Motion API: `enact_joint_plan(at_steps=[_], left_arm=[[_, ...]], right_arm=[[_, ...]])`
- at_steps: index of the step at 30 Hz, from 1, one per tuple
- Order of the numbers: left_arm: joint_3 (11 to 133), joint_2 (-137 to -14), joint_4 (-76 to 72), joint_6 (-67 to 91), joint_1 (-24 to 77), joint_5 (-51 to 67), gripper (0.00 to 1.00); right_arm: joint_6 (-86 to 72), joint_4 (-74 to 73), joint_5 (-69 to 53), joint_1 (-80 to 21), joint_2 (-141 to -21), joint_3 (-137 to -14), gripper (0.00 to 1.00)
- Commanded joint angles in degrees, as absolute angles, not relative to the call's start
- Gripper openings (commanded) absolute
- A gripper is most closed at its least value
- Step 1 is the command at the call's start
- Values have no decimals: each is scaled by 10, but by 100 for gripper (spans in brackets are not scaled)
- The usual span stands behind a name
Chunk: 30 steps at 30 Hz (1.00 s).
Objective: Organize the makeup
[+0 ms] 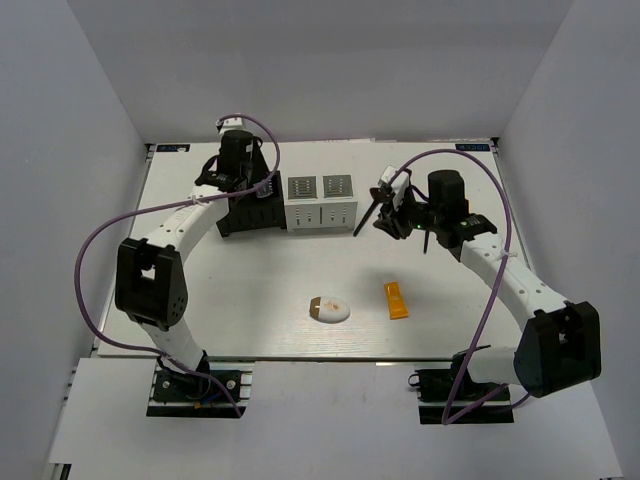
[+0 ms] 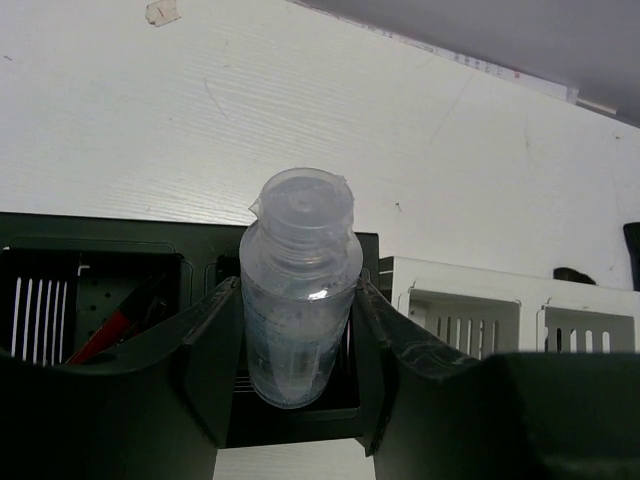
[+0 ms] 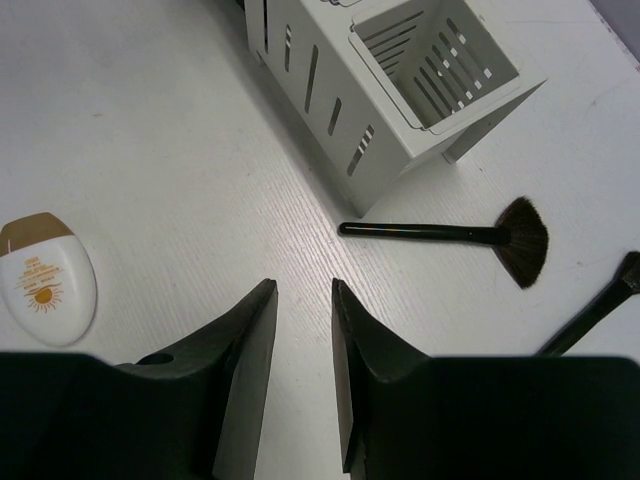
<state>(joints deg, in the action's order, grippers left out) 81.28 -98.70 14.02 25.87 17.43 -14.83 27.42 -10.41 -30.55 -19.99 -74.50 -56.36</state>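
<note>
Two organizer boxes stand side by side at the back of the bench [image 1: 260,290], the left box [image 1: 255,218] just beside the right box [image 1: 320,212]. A bottle [image 2: 298,300] sits between the left fingers [image 2: 200,350] over a left-box compartment, with lip sticks [image 2: 112,335] in a neighbouring compartment. A fan brush [image 3: 440,233] lies just right of the right box, and a second brush [image 3: 595,312] lies farther right. Near the front, the compact [image 1: 329,309] lies left of the tube [image 1: 396,301], the two apart.

The small bottle [image 2: 300,290] is cloudy, see-through plastic, smooth, with a faint shine at its shoulder. The table [image 3: 150,130] looks like white-painted board, matt, with a fine grain and hairline scratches. The white box [image 3: 330,100] is smooth moulded plastic with a low sheen. The brush [image 3: 420,233] has a glossy black handle and soft dark bristles. The oval compact [image 3: 45,280] is smooth white plastic.
</note>
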Motion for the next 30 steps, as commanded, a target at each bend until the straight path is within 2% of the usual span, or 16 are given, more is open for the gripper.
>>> enact_joint_plan(at_steps=[1,2,5,15,16,30], left_arm=[[802,-964,122,256,178,-156,25],[799,-962,124,257,178,-156,31],[791,-958,127,258,178,-157,42],[766,-941,134,262,178,-135,57],[761,-940,137,261,178,-134,62],[702,-895,151,269,183,-110,61]], right_arm=[[280,-101,-328,-198,-744,-573,35],[285,-103,-332,-199,-745,-575,40],[291,-112,-346,-199,-747,-579,44],[302,-127,-371,-198,-748,-584,46],[304,-127,-370,-198,-748,-583,46],[308,-125,-373,-198,-750,-581,47]])
